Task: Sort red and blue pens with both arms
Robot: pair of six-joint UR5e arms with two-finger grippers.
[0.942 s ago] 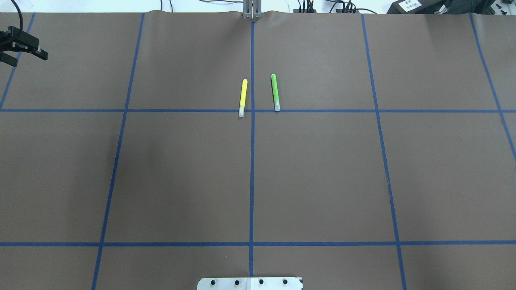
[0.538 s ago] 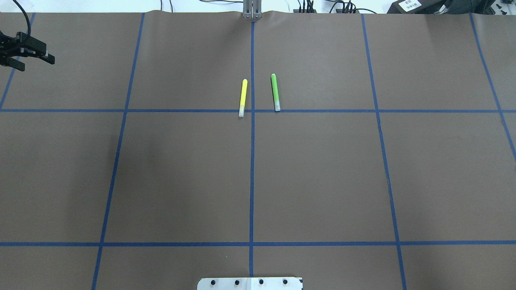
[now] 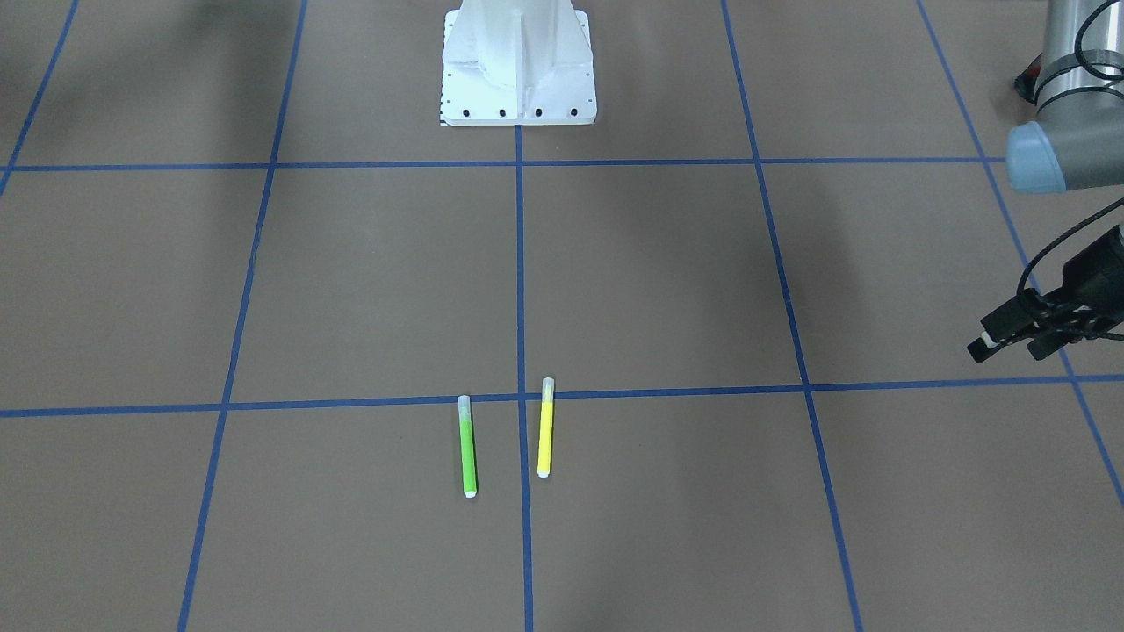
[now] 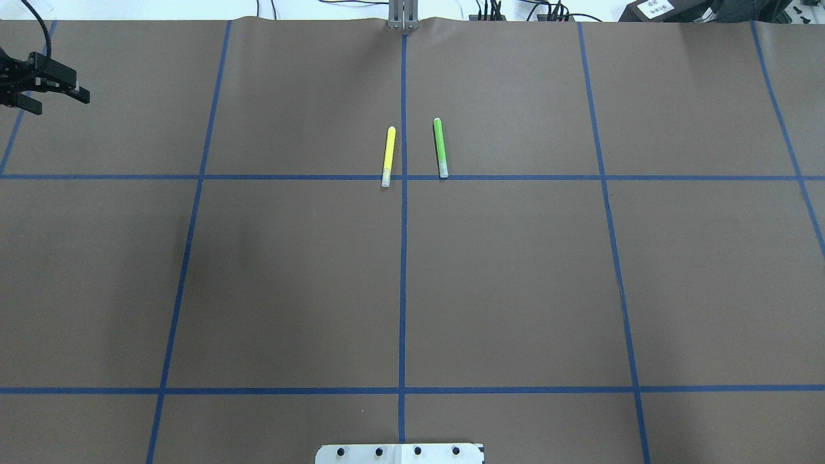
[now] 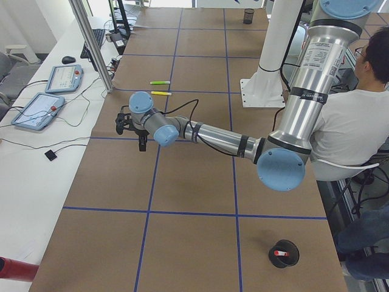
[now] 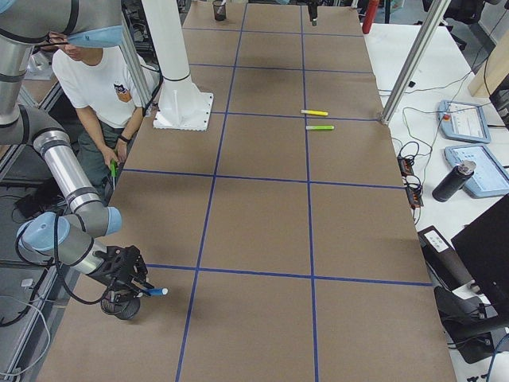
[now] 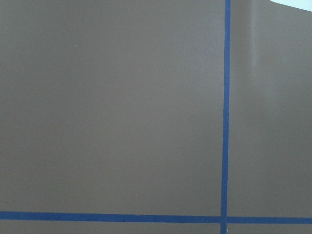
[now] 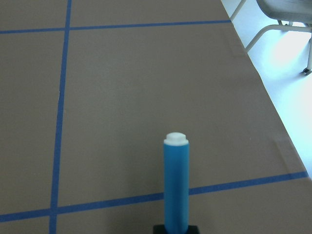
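The blue pen (image 8: 176, 185) sticks straight out from the bottom edge of the right wrist view, above the brown table. In the exterior right view my right gripper (image 6: 137, 286) is shut on the blue pen (image 6: 155, 292) just over a black cup (image 6: 123, 306) near the table's edge. The red pen (image 5: 279, 252) lies inside a black cup (image 5: 284, 254) at the table's other end. My left gripper (image 4: 59, 102) hangs open and empty over the far left corner, and also shows in the front-facing view (image 3: 1005, 351).
A yellow pen (image 4: 388, 156) and a green pen (image 4: 440, 147) lie side by side at the table's far middle. The white pedestal (image 3: 518, 61) stands at the robot's edge. A seated person (image 5: 346, 121) is beside the table. Another black cup (image 5: 248, 15) stands far off.
My left gripper has drifted a little to the right and turned slightly in the overhead view. The yellow and green pens have not moved.
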